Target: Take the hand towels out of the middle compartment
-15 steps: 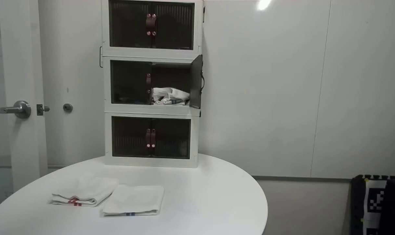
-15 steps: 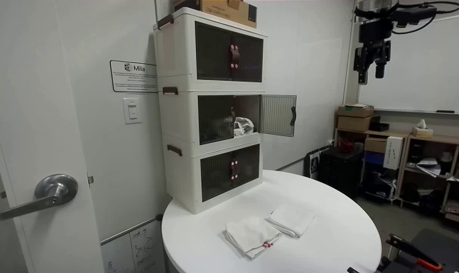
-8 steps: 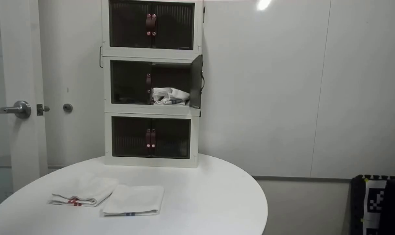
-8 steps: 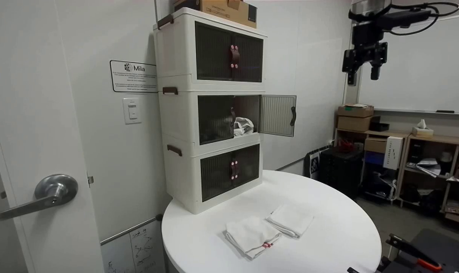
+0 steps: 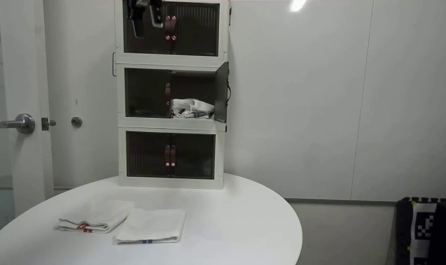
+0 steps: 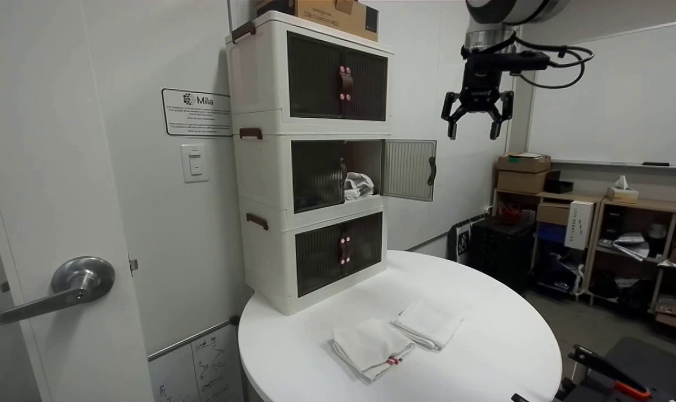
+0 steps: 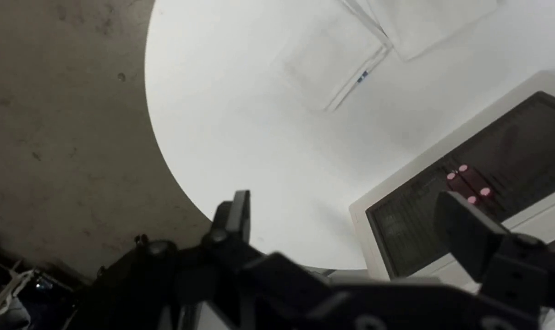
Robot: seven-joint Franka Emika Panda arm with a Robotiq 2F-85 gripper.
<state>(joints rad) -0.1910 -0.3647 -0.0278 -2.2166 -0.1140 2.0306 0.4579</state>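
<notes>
Lower than the jaws, a round white worktop (image 6: 499, 357) is carrying a three-tier cabinet (image 6: 263, 167), well apart from them. In both exterior views the cabinet's middle compartment (image 5: 193, 85) is sitting lower than the jaws, one door (image 6: 409, 170) hanging open. The jaws are hovering in midair, spread wide. Inside that compartment, crumpled white hand towels (image 5: 193, 106) are lying below the level of the jaws and well away from them. Farther down, a red-striped towel (image 5: 97, 216) and a blue-striped towel (image 5: 153, 224) are resting folded on the worktop, just beside each other.
</notes>
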